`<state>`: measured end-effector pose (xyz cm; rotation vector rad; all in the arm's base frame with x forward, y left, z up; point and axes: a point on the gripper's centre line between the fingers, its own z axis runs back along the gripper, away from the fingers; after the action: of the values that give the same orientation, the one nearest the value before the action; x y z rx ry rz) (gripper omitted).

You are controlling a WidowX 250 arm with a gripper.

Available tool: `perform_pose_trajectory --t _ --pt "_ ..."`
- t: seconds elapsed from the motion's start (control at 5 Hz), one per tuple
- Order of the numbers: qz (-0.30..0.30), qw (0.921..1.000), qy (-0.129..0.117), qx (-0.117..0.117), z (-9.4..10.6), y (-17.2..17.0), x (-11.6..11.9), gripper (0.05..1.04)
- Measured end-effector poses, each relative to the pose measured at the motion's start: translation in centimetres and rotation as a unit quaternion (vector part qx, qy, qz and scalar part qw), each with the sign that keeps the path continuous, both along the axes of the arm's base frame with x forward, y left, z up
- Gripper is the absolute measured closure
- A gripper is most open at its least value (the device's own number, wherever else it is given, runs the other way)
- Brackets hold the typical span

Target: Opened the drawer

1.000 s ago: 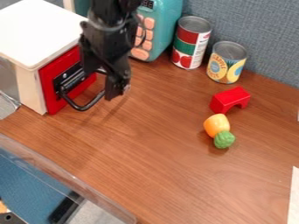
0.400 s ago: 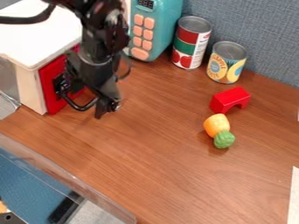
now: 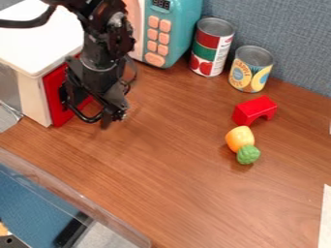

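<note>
Partly, the flat red drawer front (image 3: pixel 54 92) and curved black handle (image 3: pixel 83 117) were hidden by the black gripper (image 3: pixel 112 117), whose spread couldn't be told.

A hand could cross the desk (image 3: pixel 168 179) between the drawer handle (image 3: pixel 88 119) and toy vegetable (image 3: pixel 240 137); the red block (image 3: pixel 249 112) and two cans (image 3: pixel 209 53) obstruct its back edge.

Brown wood-grain desk (image 3: pixel 194 184), bearing a white-topped, red-fronted box (image 3: pixel 36 41), teal push-button toy (image 3: pixel 181 31), red-and-green metal can (image 3: pixel 211 48), yellow-labelled metal can (image 3: pixel 251 70), red arched block (image 3: pixel 253 110) and, apparently, orange-and-green toy vegetable (image 3: pixel 240 139).
</note>
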<state>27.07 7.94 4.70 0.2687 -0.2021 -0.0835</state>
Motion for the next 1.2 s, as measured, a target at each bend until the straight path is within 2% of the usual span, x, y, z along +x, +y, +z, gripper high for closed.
perform_pose_trajectory --t 0.2,0.4,0.6,0.8,1.0,1.2 --pt "0.013 0.9997 -0.007 -0.018 -0.2 0.7 0.9 0.081" --pt "0.008 0.9997 -0.018 -0.018 0.2 0.9 2.4 0.118" --pt "0.019 0.9995 -0.005 -0.023 -0.4 0.6 2.5 0.388" --pt "0.020 0.9992 -0.009 -0.033 -0.4 -0.6 2.8 0.694" --pt "0.017 0.9989 -0.008 -0.042 -0.5 -2.8 3.0 0.910" --pt "0.017 0.9984 -0.011 -0.054 -0.4 -5.5 3.2 0.982"
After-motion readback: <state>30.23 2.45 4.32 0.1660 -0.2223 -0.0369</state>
